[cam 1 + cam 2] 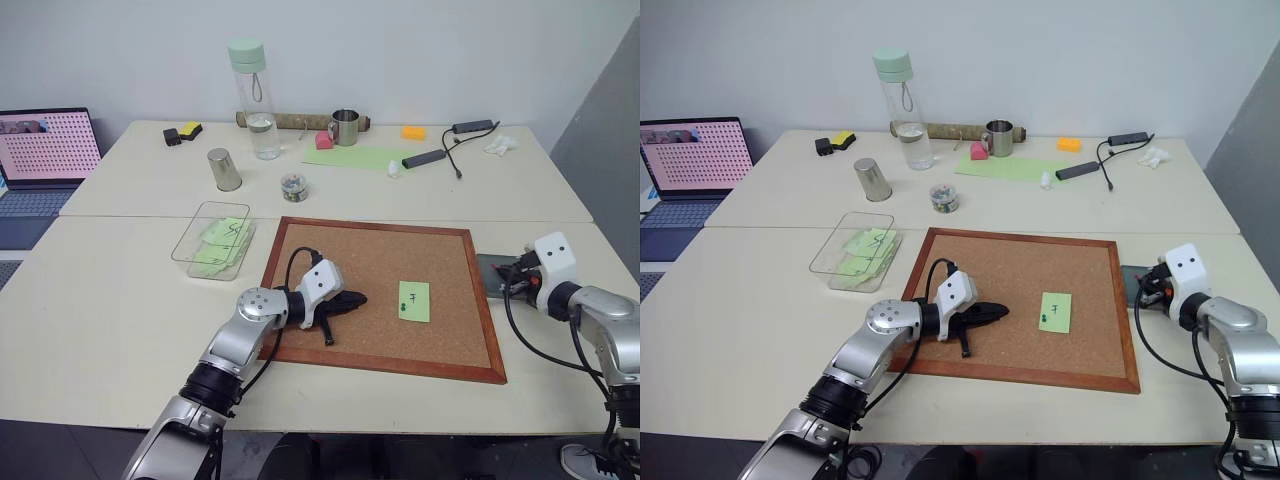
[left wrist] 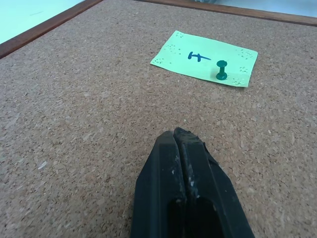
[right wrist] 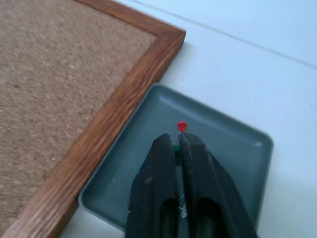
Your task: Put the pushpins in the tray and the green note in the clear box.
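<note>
The right gripper hangs over the tray, narrowly parted with a green pushpin at its tips. Release gently. The left gripper, pressed together, points toward the green pushpin pinning the green note at one o'clock.
</note>
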Available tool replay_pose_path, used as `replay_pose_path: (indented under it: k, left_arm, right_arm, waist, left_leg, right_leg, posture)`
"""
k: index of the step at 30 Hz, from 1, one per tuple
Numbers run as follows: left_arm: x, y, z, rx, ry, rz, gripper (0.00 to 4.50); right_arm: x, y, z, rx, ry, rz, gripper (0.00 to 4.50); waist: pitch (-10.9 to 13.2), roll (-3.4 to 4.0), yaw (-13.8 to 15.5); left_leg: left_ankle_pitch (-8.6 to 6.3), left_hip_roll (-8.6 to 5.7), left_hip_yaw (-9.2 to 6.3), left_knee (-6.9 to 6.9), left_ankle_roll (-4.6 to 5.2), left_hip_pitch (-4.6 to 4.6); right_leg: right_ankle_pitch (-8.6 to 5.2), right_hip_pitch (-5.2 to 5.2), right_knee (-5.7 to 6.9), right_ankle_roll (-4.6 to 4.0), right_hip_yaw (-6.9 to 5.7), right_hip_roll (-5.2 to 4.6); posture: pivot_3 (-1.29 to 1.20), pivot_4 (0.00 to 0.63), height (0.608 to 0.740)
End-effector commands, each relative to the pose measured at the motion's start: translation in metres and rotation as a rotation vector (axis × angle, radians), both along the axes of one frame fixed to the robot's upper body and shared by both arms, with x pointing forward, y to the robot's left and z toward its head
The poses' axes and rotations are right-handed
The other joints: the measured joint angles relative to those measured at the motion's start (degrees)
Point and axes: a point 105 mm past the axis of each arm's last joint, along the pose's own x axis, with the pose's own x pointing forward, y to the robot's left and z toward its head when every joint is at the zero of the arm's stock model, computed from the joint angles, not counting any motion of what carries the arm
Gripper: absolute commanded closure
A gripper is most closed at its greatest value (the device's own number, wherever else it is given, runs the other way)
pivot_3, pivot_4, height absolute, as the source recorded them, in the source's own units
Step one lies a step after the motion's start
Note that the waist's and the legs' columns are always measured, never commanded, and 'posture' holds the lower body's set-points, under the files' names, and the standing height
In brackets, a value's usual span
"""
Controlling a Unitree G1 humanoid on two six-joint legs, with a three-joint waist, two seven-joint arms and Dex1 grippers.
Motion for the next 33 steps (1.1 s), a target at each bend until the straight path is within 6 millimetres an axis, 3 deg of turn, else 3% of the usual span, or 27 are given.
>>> replay_pose_path:
  k: [1,11,15,18,22,27,33]
  left_arm:
    - [-0.013,0.005,-0.03,0.077,0.093,-0.006,4.5]
    - [-0.014,0.005,-0.03,0.079,0.094,-0.01,4.5]
    - [-0.014,0.006,-0.03,0.083,0.094,-0.014,4.5]
    - [-0.013,0.006,-0.03,0.086,0.094,-0.016,4.5]
    - [-0.014,0.007,-0.031,0.09,0.095,-0.017,4.5]
    - [-0.014,0.007,-0.032,0.095,0.094,-0.02,4.5]
    - [-0.014,0.008,-0.032,0.097,0.094,-0.017,4.5]
  right_arm:
    - [0.005,0.0,0.021,0.001,-0.085,0.015,3.24]
    - [-0.006,0.011,0.054,-0.039,-0.122,0.161,1.28]
    - [-0.024,0.046,0.057,-0.043,-0.091,0.386,0.42]
    - [-0.042,0.082,0.049,-0.032,-0.054,0.568,0.42]
    - [-0.052,0.111,0.036,-0.023,-0.026,0.688,0.42]
    - [-0.046,0.131,0.02,0.021,-0.023,0.742,0.42]
    - [-0.039,0.142,0.008,0.056,-0.008,0.77,0.42]
  waist:
    - [0.0,0.01,0.0]
    - [0.0,0.03,0.0]
    - [0.0,0.03,0.0]
    - [0.0,0.02,0.0]
    - [0.0,0.01,0.0]
    - [0.0,-0.04,0.0]
    - [0.0,-0.04,0.0]
  left_leg:
    - [0.0,0.0,0.01,0.0,0.0,0.0]
    - [-0.01,0.0,0.0,-0.01,0.01,0.0]
    - [-0.01,0.01,-0.01,-0.01,0.01,0.0]
    - [-0.01,0.02,-0.04,-0.02,0.01,0.0]
    - [-0.01,0.01,-0.04,-0.01,0.01,0.02]
    - [0.0,0.01,-0.06,-0.01,0.0,0.03]
    - [0.0,0.01,-0.08,-0.01,0.0,0.04]
  right_leg:
    - [0.0,0.0,0.0,0.0,0.0,0.0]
    - [0.0,0.0,-0.01,0.0,-0.01,0.0]
    - [0.0,0.01,-0.02,0.0,-0.02,0.0]
    - [-0.01,0.01,-0.04,0.01,-0.04,0.02]
    - [-0.01,0.03,-0.03,0.02,-0.04,0.02]
    - [-0.01,0.03,-0.03,0.02,-0.04,0.02]
    - [-0.01,0.02,-0.04,0.01,-0.05,0.02]
  posture:
    - [0.0,0.15,0.74]
    - [0.0,0.15,0.74]
    - [0.0,0.15,0.74]
    - [0.0,0.15,0.74]
    - [0.0,0.15,0.74]
    - [0.0,0.15,0.74]
    - [0.0,0.15,0.74]
